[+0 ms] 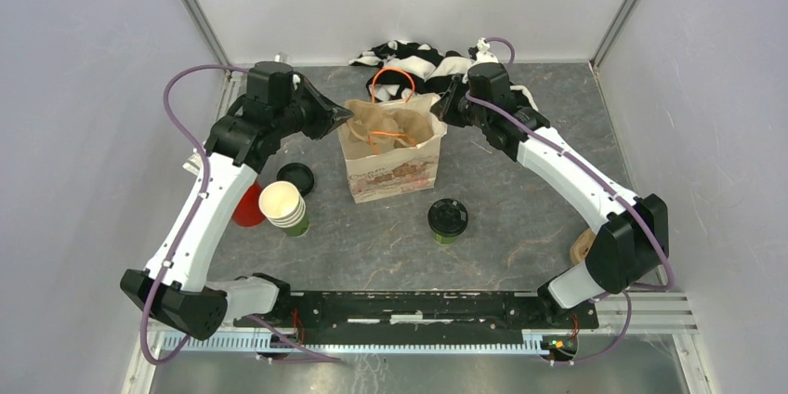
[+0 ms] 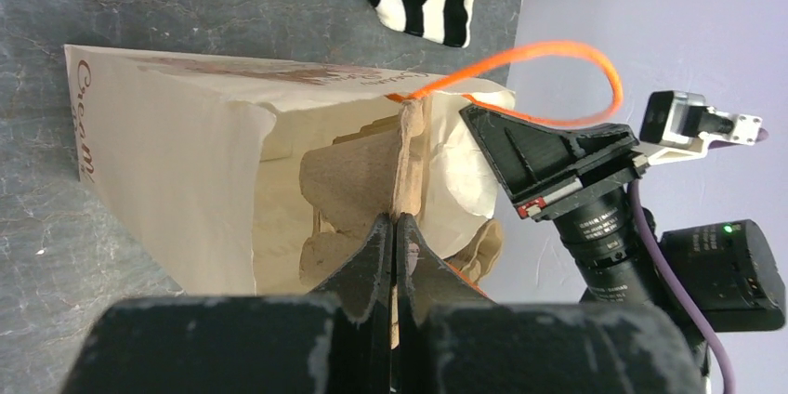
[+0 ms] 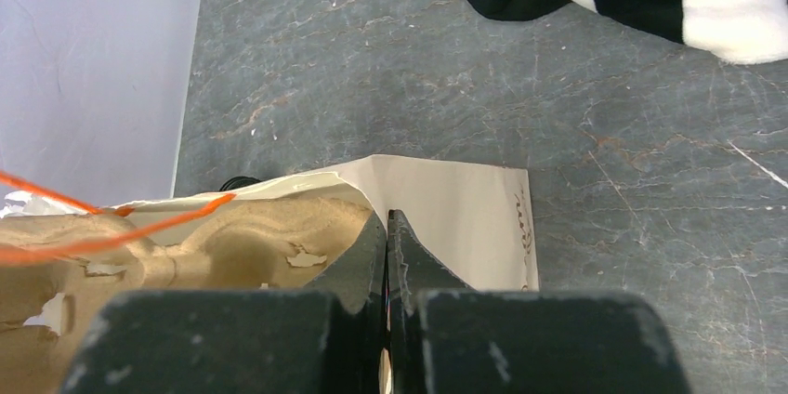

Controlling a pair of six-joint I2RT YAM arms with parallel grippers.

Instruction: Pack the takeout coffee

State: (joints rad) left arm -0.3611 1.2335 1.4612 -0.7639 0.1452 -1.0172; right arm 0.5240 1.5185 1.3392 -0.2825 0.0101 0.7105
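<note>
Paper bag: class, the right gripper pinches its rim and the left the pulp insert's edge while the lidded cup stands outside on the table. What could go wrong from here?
1. The left gripper is shut on the brown pulp insert's edge and the right gripper on the paper bag rim; pulling apart could tear it.
2. Neither is free for the takeout coffee; letting go may let the mouth sag shut.
3. The brown pulp insert fills the bag, so the cup might tip.

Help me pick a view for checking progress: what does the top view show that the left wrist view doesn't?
Only top: the coffee, stacked cups and loose lid, all outside the bag. Only left wrist: the left pincer shut on the brown pulp insert's edge, close up. Both: the bag, its orange handle, the striped cloth.
</note>
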